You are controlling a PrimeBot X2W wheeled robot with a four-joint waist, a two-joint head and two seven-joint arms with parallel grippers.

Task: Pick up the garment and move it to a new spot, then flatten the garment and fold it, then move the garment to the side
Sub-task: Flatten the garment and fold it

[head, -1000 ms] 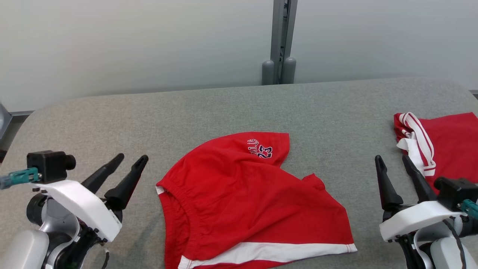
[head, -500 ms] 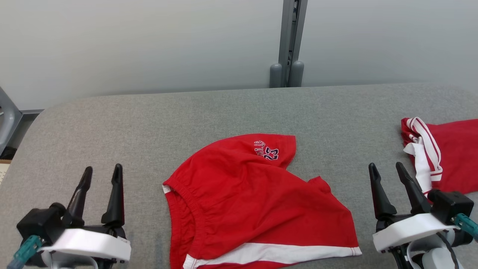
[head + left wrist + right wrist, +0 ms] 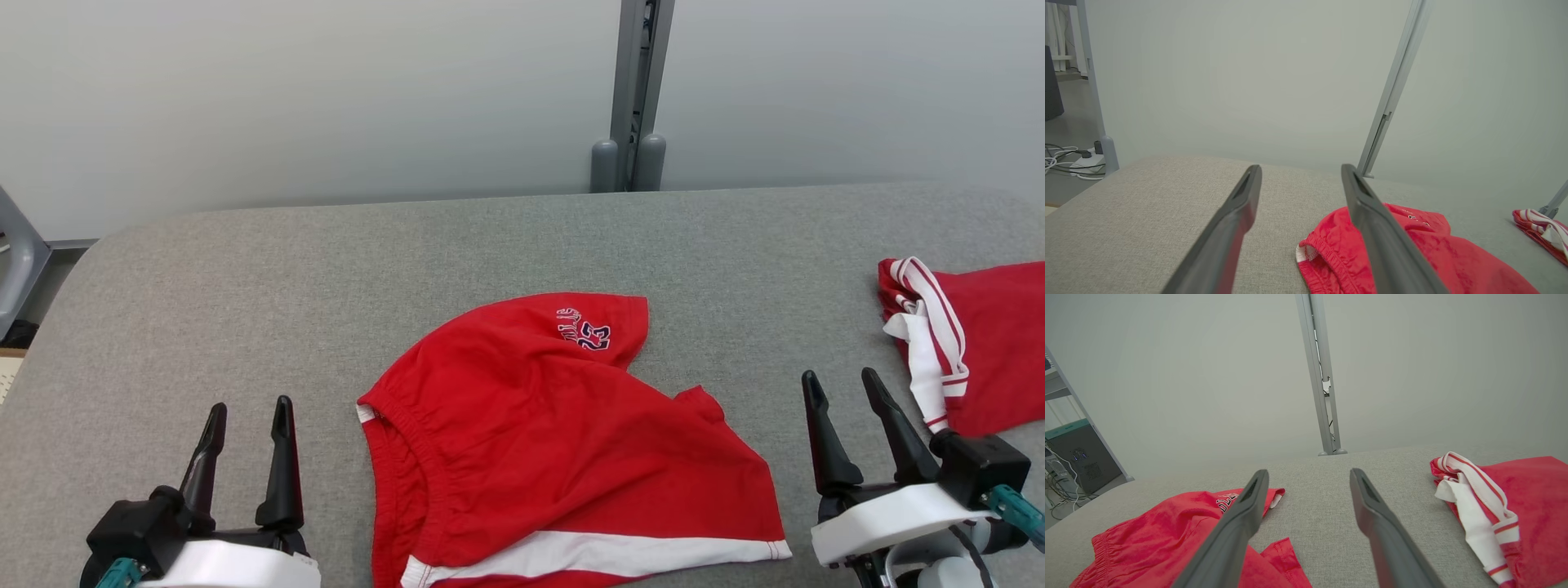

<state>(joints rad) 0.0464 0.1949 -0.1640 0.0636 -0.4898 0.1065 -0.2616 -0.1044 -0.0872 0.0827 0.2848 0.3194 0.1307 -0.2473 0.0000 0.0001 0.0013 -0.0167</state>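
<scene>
The garment (image 3: 555, 441) is a pair of red shorts with a white side stripe and a "23" print. It lies crumpled and partly spread in the middle of the grey table (image 3: 326, 269), waistband toward the left. My left gripper (image 3: 250, 406) hovers open to its left, holding nothing. My right gripper (image 3: 838, 376) stands open to its right, also holding nothing. The left wrist view has the open left gripper (image 3: 1301, 167) with the garment (image 3: 1437, 249) behind its right finger. In the right wrist view the open right gripper (image 3: 1309, 471) has the garment (image 3: 1159, 531) at lower left.
A second red garment with white striped trim (image 3: 996, 343) lies at the table's right edge, close to my right gripper; it is also in the left wrist view (image 3: 1539, 232) and right wrist view (image 3: 1527, 490). A grey post (image 3: 633, 90) stands behind the table. Bare cloth lies beyond the shorts.
My left gripper has come down and back toward the lower left, its fingers now pointing straight up the view. The right gripper has sunk slightly. The head camera shifted a little. The shorts have not moved.
</scene>
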